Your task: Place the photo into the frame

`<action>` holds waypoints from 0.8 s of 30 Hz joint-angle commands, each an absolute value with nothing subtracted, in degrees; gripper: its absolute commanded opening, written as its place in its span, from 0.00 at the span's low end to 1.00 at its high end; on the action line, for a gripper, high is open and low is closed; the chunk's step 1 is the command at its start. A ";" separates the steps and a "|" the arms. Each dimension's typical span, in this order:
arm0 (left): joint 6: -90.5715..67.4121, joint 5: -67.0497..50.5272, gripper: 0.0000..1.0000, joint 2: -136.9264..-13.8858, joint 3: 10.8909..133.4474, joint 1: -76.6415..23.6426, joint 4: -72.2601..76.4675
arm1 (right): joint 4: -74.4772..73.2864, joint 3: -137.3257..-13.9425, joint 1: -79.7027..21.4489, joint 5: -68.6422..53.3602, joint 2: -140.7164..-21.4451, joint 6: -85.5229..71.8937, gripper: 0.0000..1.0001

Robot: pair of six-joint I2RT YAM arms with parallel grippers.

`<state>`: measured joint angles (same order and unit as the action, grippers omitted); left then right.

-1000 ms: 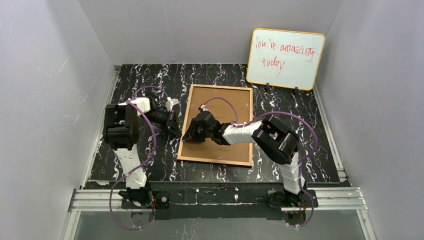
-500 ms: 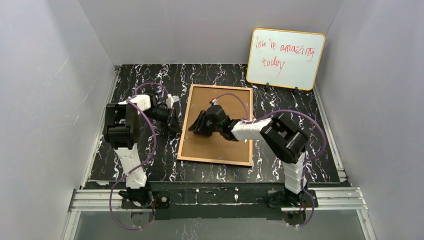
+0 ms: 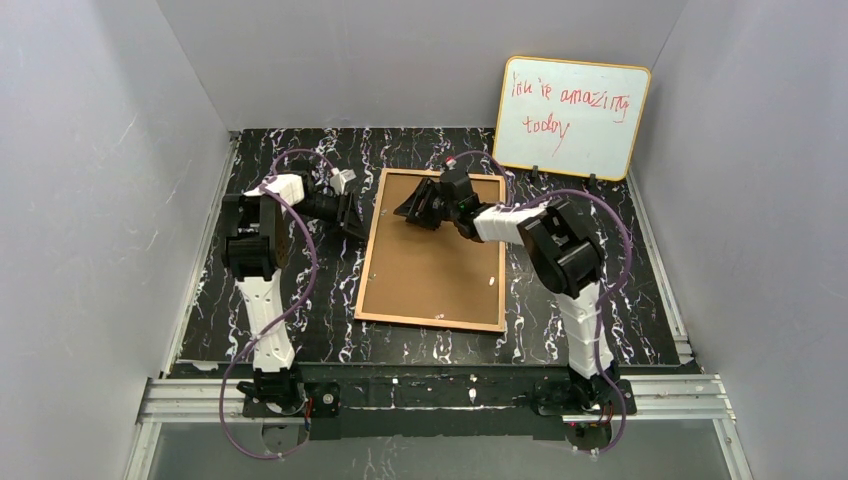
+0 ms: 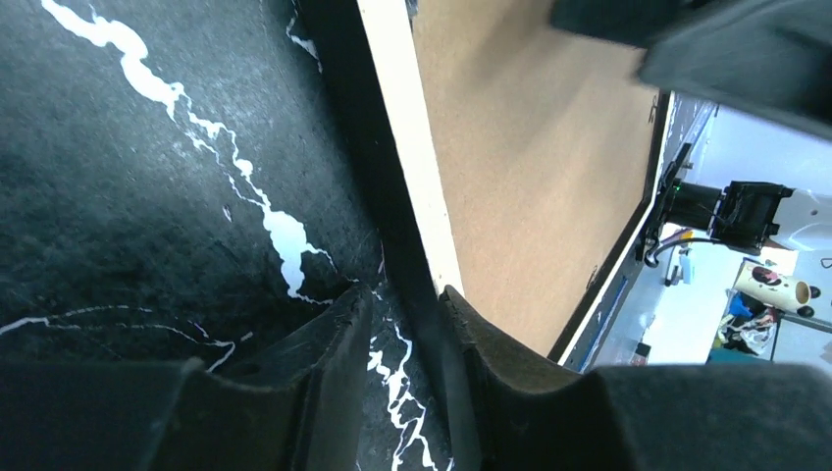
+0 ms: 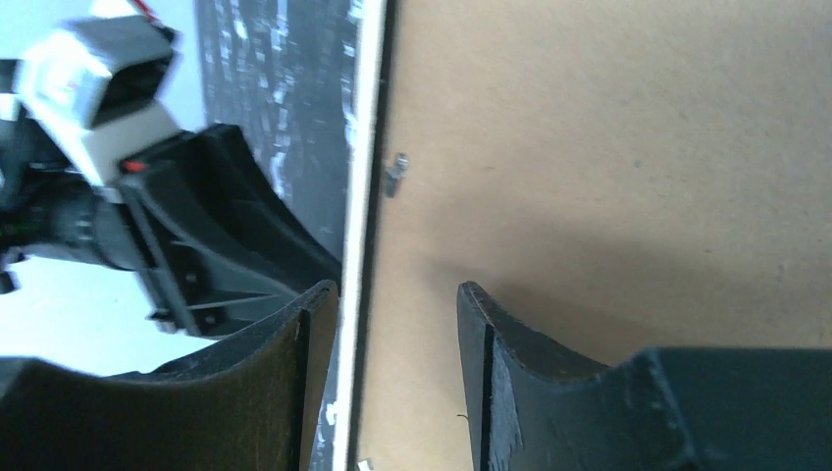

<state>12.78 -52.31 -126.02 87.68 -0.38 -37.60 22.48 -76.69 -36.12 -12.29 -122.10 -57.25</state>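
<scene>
- Midway across the counter [image 3: 440, 345], the frame [image 3: 430, 321] lies flat with its tan back upward and its long sides running near to far. A brown backing panel [image 3: 430, 270] fills the opening inside the rails.
- At the left rail, about midway along, the left hand [image 3: 347, 215] sits low. Its fingers [image 4: 334, 343] are partly apart, one on the counter side and one over the rail. Only counter lies between them, and nothing is gripped.
- Over the far-left part of the panel is the right hand [image 3: 415, 205], fingers [image 5: 304, 373] well apart and holding nothing. The same rail passes under its gap, with a small metal tab [image 5: 395, 175] just ahead.
- Bare counter borders the frame's near rail and, more widely, its right rail.
- Far right, a whiteboard [image 3: 570, 118] stands apart from the frame's far-right corner.
</scene>
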 commanded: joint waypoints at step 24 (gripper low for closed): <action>12.30 -53.70 0.13 -128.10 85.58 -2.81 -35.97 | 21.08 -88.14 -39.48 -8.69 -134.50 -62.14 0.46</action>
<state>10.44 -56.47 -128.11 88.20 -0.95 -34.74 23.92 -86.28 -38.89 -12.01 -132.35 -61.58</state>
